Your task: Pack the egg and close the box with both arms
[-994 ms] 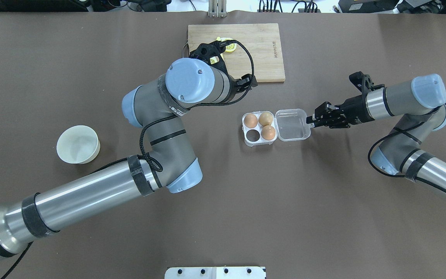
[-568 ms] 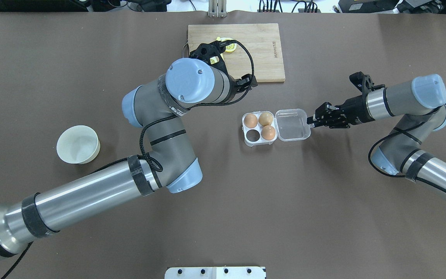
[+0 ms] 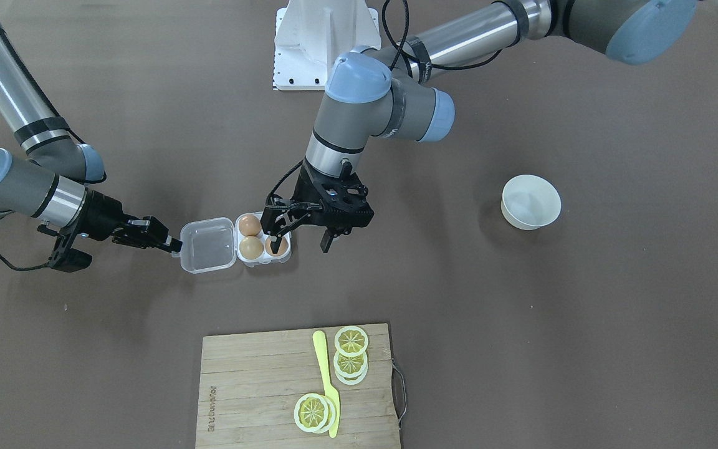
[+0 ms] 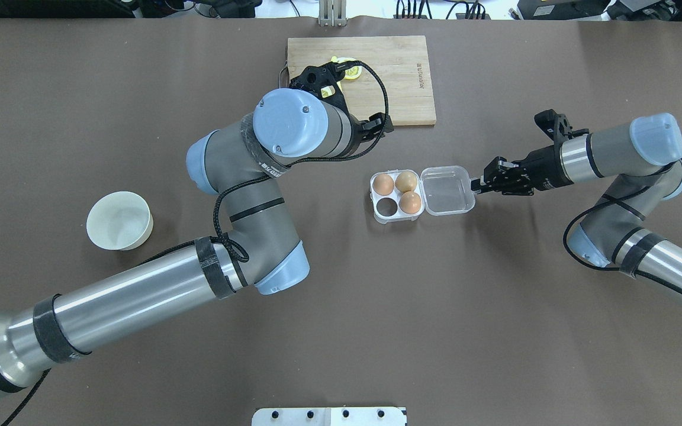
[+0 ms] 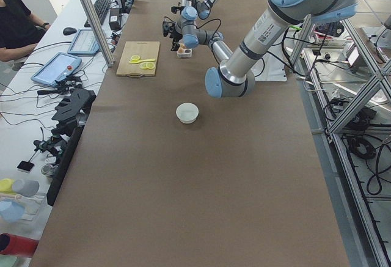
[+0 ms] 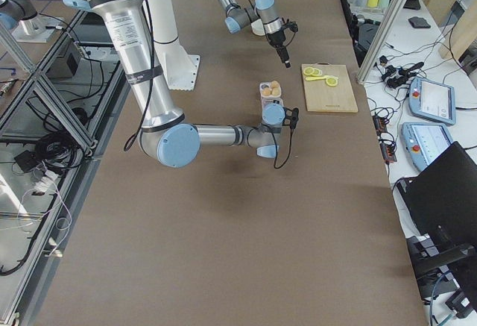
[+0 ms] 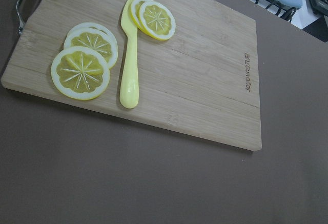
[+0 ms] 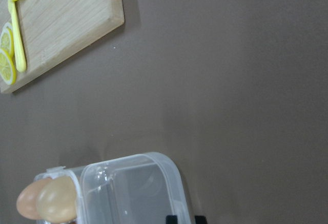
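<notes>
The clear box (image 4: 375, 196) sits mid-table with its lid (image 4: 447, 190) folded open flat to the right. Three eggs lie in it: two orange-brown eggs (image 4: 383, 184) (image 4: 411, 202) and a paler tan egg (image 4: 407, 180). The near-left cell (image 4: 386, 206) is empty. My right gripper (image 4: 475, 184) is low, with its jaws close together at the lid's outer edge; it also shows in the front view (image 3: 172, 244). My left gripper (image 3: 301, 240) is open and empty, raised beside the box. In the overhead view it is hidden under its wrist.
A wooden cutting board (image 4: 400, 77) with lemon slices (image 7: 80, 73) and a yellow plastic knife (image 7: 130, 65) lies behind the box. An empty white bowl (image 4: 119, 220) stands at the left. A white base plate (image 4: 329, 416) is at the near edge.
My right gripper has closed further at the lid's outer edge, without moving from its place. The left arm, the box and the eggs have not moved.
</notes>
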